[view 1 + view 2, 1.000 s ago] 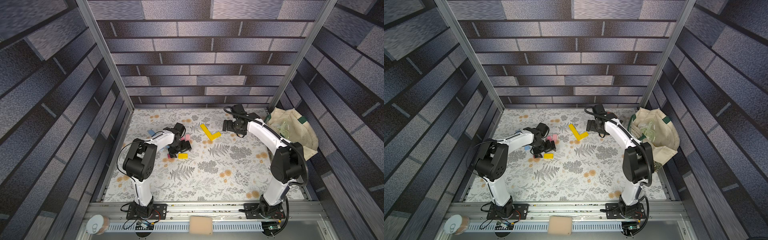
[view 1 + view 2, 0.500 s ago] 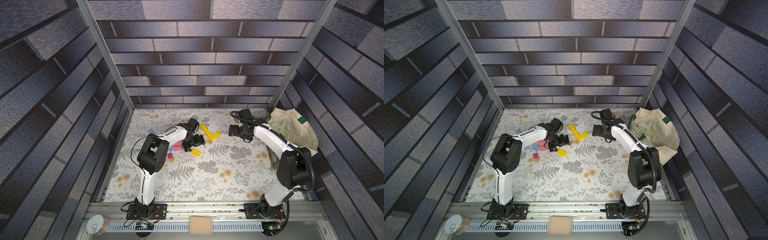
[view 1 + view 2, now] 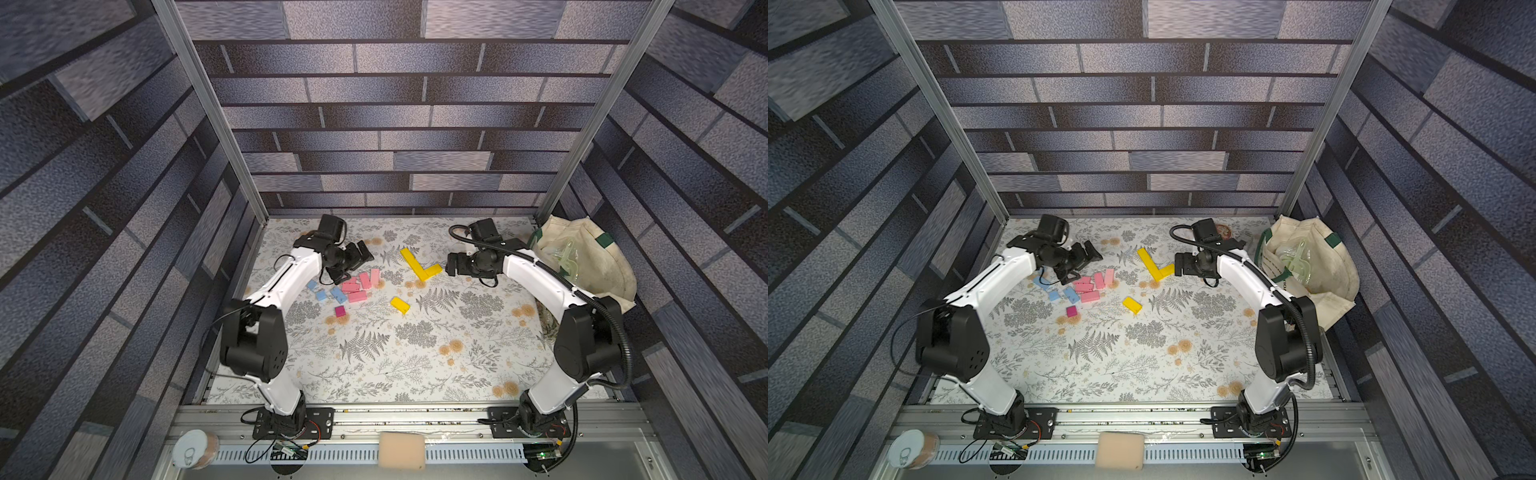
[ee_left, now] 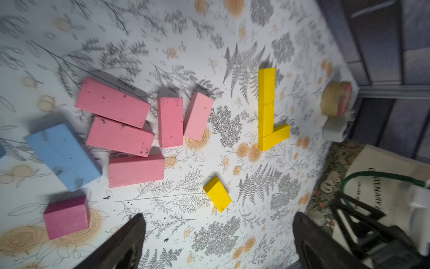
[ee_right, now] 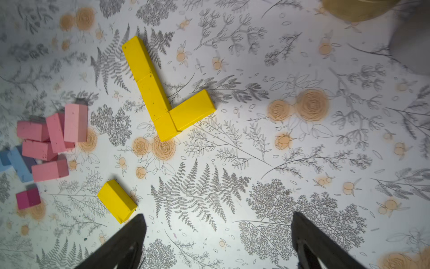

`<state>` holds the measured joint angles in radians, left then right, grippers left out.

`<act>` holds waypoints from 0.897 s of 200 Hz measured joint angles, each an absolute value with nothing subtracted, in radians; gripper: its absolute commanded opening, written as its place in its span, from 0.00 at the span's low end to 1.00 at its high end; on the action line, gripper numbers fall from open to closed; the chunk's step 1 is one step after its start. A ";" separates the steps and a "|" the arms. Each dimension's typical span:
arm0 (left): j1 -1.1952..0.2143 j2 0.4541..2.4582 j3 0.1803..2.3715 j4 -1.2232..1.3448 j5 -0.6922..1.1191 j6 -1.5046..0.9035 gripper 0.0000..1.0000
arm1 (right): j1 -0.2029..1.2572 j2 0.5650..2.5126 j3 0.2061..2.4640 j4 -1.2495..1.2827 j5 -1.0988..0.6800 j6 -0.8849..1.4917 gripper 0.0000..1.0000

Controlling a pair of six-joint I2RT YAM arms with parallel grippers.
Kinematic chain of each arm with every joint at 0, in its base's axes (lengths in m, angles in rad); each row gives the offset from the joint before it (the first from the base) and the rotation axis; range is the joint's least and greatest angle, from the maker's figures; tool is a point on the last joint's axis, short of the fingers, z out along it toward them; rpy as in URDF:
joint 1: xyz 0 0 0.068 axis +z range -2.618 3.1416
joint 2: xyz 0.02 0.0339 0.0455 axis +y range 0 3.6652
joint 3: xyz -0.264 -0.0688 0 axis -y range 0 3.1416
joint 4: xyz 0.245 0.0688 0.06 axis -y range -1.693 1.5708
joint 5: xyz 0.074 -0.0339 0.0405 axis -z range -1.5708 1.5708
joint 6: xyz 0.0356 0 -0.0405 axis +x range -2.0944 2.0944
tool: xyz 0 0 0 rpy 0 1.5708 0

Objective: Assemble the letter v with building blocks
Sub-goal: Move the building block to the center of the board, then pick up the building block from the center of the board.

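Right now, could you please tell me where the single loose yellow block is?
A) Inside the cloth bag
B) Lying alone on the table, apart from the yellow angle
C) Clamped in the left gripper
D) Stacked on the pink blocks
B: the loose yellow block lies flat on the table by itself, clear of the yellow angle and of the pink blocks.

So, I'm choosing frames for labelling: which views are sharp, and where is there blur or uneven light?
Left wrist view: motion smear over the cloth and the round tin, pink blocks readable. Right wrist view: yellow blocks crisp, light pooled centrally, edges dimmer. In both top views: sharp, blocks small, walls splayed by the wide lens.
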<state>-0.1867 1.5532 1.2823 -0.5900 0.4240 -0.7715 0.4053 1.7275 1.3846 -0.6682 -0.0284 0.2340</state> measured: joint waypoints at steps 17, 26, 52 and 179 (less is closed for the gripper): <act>-0.150 1.436 1.117 -0.508 0.487 -0.799 1.00 | 0.494 1.795 1.421 -0.668 -0.028 0.196 0.90; -0.143 1.407 1.037 -0.471 0.517 -0.815 1.00 | 0.535 1.829 1.435 -0.668 -0.029 0.173 0.90; -0.121 1.385 0.847 -0.394 0.577 -0.852 1.00 | 0.634 1.912 1.493 -0.687 -0.025 0.110 0.87; 0.009 1.259 0.712 -0.302 0.677 -0.883 1.00 | 0.780 2.217 1.792 -0.832 0.056 -0.016 0.65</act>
<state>0.0093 1.2594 0.7120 -0.3023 0.6769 -0.8833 0.7803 2.2166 1.7916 -0.8322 0.0555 -0.0162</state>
